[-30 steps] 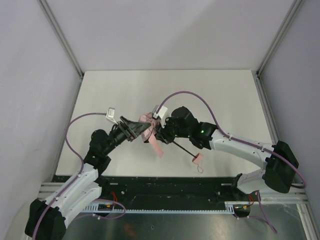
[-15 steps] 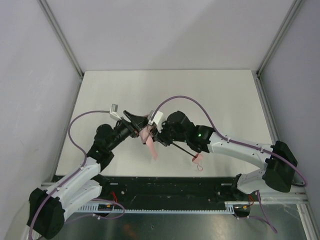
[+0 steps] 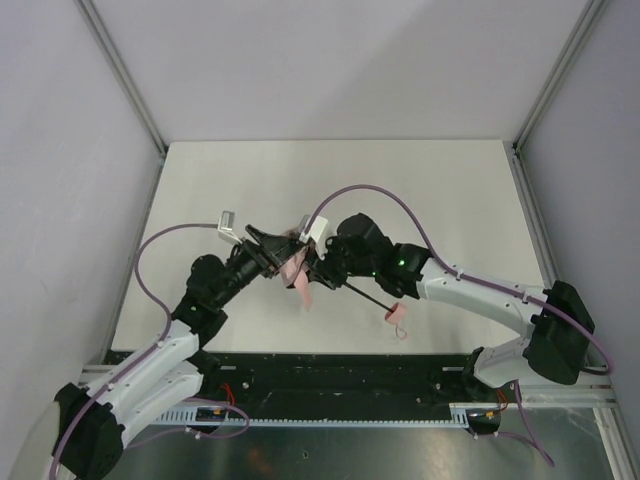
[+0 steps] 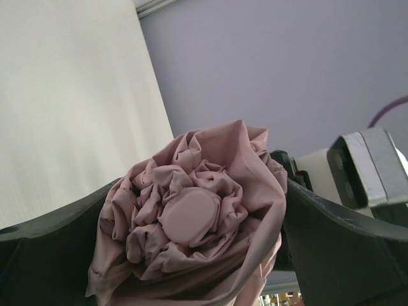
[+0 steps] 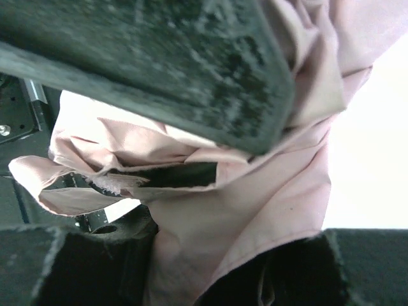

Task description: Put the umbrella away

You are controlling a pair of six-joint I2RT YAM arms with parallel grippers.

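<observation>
The pale pink umbrella (image 3: 300,275) hangs above the table between my two grippers. Its thin black shaft (image 3: 366,296) runs down right to a small pink handle with strap loop (image 3: 398,319). My left gripper (image 3: 281,256) is open around the bunched canopy top; the left wrist view shows the gathered fabric and its round cap (image 4: 189,217) filling the space between the jaws. My right gripper (image 3: 312,268) is shut on the canopy fabric (image 5: 255,197) from the right side, and a loose flap hangs below.
The white table (image 3: 420,190) is walled by grey panels on the left, back and right. A black strip and metal rails run along the near edge (image 3: 340,375). Purple cables loop over both arms.
My right gripper has kept hold of the canopy. The left arm swung its gripper up and right from a second ago. The hanging pink flap shifted slightly left and the handle stayed near the same spot.
</observation>
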